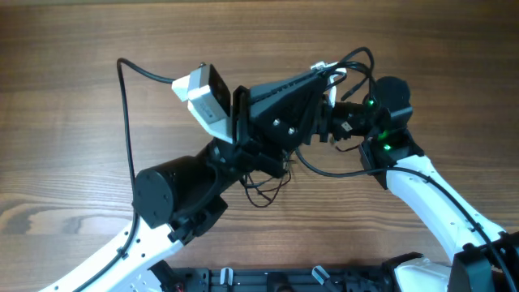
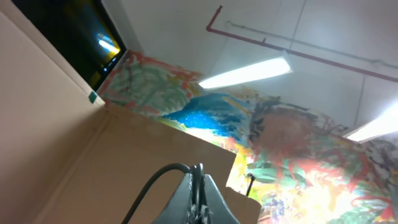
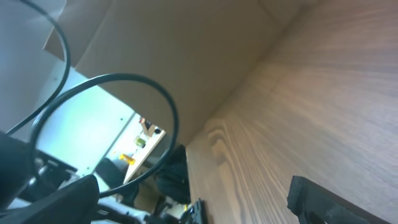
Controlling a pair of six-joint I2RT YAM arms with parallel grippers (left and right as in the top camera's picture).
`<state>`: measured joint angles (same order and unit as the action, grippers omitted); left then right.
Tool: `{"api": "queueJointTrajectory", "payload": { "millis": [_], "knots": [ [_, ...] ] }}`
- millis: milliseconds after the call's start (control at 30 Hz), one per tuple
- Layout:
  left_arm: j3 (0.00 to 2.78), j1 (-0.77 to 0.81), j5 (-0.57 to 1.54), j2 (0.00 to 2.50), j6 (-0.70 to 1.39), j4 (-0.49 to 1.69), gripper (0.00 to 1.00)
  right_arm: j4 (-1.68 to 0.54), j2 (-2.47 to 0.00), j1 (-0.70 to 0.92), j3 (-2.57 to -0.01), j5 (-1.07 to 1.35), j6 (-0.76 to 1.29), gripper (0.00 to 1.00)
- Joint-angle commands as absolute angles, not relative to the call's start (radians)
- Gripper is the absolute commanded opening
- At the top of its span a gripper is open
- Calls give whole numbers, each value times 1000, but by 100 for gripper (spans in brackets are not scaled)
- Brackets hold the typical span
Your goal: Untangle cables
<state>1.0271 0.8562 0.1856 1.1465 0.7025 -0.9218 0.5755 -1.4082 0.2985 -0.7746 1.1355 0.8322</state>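
Observation:
The cables are thin black cords. In the overhead view a small tangle [image 1: 263,191] lies on the wooden table under my left arm, a strand [image 1: 328,172] curves toward my right arm, and loops [image 1: 359,58] rise by my left fingertips. My left gripper [image 1: 331,75] is lifted and tilted up; in the left wrist view it [image 2: 199,186] is shut on a thin black cable [image 2: 163,173] that arcs away to the left. My right gripper [image 1: 340,122] sits just below the left one. In the right wrist view it [image 3: 186,196] is open and empty, with a black cord loop [image 3: 165,99] hanging in front.
A thicker black wire [image 1: 126,105] runs from the left arm's white camera unit [image 1: 203,93] across the table's left half. The wooden table [image 1: 73,162] extends to all sides. A black rail [image 1: 284,280] lies along the front edge.

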Motion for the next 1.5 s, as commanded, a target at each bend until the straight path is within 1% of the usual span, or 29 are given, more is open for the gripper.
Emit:
{"api": "queueJointTrajectory", "payload": {
  "millis": [0,167,467,633,833,967,1067,1167,1300,1467],
  "knots": [
    [1040,862,211,1146,716,-936,4,575,-1418,303,-777,1087,815,100],
    [1040,862,228,1145,716,-936,4,577,-1418,303,-777,1035,839,100],
    [1040,886,247,1147,715,-917,4,608,-1419,303,-777,1038,915,100],
    [1040,908,247,1163,716,-900,4,686,-1419,304,-777,1124,920,100],
    [1040,954,246,1179,715,-902,4,692,-1419,304,-777,1146,918,100],
    [1040,942,234,1178,626,-901,4,686,-1419,303,-777,1246,904,100],
    [1040,919,203,1178,563,-901,4,641,-1419,299,-777,1208,897,100],
    [1040,870,152,1176,503,-899,4,486,-1419,271,-777,1095,883,100],
    [1040,764,121,1148,501,-843,4,324,-1419,184,-777,1028,816,100],
    [1040,667,121,1112,501,-726,4,315,-1390,72,-777,1031,808,99]
  ]
}}
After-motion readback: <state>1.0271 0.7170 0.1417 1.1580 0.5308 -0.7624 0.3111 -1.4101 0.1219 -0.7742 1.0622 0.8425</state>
